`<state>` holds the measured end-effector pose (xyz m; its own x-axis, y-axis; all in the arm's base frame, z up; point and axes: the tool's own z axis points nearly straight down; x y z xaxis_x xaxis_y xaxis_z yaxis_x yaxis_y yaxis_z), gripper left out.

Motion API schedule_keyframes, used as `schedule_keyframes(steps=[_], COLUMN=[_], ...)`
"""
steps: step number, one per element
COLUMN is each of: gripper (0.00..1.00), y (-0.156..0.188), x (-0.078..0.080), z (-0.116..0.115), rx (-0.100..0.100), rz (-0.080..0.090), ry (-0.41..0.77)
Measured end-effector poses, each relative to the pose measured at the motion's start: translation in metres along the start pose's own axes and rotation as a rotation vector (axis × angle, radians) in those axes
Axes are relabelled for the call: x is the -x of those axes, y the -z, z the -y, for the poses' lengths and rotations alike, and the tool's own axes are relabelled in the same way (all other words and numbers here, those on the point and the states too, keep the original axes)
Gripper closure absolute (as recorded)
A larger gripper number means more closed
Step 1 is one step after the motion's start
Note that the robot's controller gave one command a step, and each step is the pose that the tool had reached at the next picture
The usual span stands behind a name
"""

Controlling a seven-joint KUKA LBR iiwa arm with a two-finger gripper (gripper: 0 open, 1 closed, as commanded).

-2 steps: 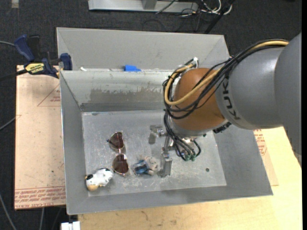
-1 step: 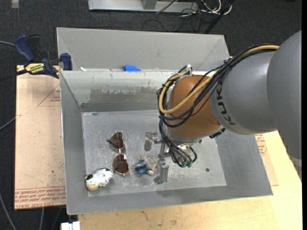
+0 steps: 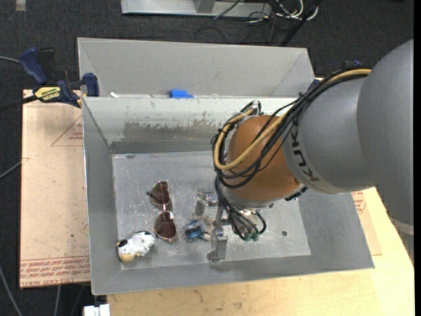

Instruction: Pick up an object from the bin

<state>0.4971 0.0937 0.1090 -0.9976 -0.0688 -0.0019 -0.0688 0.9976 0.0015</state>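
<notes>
Small blue object (image 3: 193, 231) is lying on the bin floor, front-centre, just left of the pincer (image 3: 217, 245) as the camera view shows it; whether the two are touching, cannot tell. The object is resting beside the pincer, level with its lower part. Pincer is pointing down at the floor of the bin (image 3: 329, 242) near the front wall; whether its tip is touching the metal, cannot tell. Pincer state: cannot tell whether apart or together, since its metal parts are overlapping from this angle. Just behind the blue object a small greyish piece (image 3: 204, 201) is showing, too small to identify. Further left, sunglasses (image 3: 162, 210) with reddish-brown lenses are lying flat, one lens toward the back, the other toward the front. The front lens is lying near the blue object but apart from it. Toward the front-left corner a small white toy (image 3: 135, 245) with dark patches and a yellowish end is lying close beside that front lens. Above the pincer, the orange cover (image 3: 253, 157) is hanging over the bin's middle, with yellow and black cables (image 3: 227, 147) looping round it. The grey arm (image 3: 368, 130) is reaching in from the right. On the back rim a bright blue piece (image 3: 181, 95) is showing.
</notes>
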Motion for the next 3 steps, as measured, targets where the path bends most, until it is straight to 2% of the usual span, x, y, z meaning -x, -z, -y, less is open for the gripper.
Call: schedule_keyframes(steps=[1, 2, 3], gripper=[0.00, 1.00, 1.00], y=[-0.0376, -0.0387, -0.0387], x=[0.0044, 0.0087, 0.0087], z=[0.0051, 0.0110, 0.0110], rx=[0.000, 0.000, 0.000], rz=[0.000, 0.002, 0.002], ry=[0.011, 0.096, 0.096])
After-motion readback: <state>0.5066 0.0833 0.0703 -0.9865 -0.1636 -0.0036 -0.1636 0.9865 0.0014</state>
